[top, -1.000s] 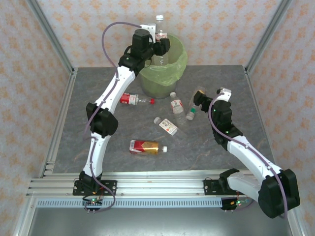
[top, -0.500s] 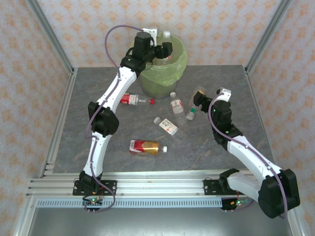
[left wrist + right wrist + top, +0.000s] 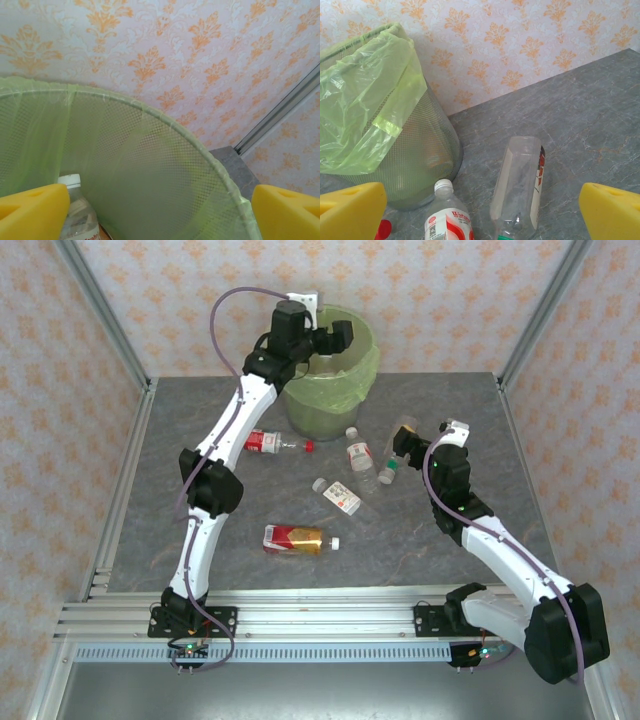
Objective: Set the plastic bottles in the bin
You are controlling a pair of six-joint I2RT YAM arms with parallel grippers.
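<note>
Holds the left gripper [image 3: 336,338] over the mouth of the bin [image 3: 352,382] at the far side of the table [image 3: 160,475], yellow pads [image 3: 30,212] spread wide, gripping nothing. Shows a white-capped bottle [image 3: 76,212] down inside the green liner. Holds the right gripper [image 3: 402,445] well above the table, just right of the bin, equally wide and empty. Has a green-capped bottle [image 3: 520,185] lying on the table below it, touching neither finger. Leaves four other bottles lying near of the bin: red-capped bottle [image 3: 272,443], two white-labelled bottles [image 3: 358,453], red-and-gold bottle [image 3: 295,538].
</note>
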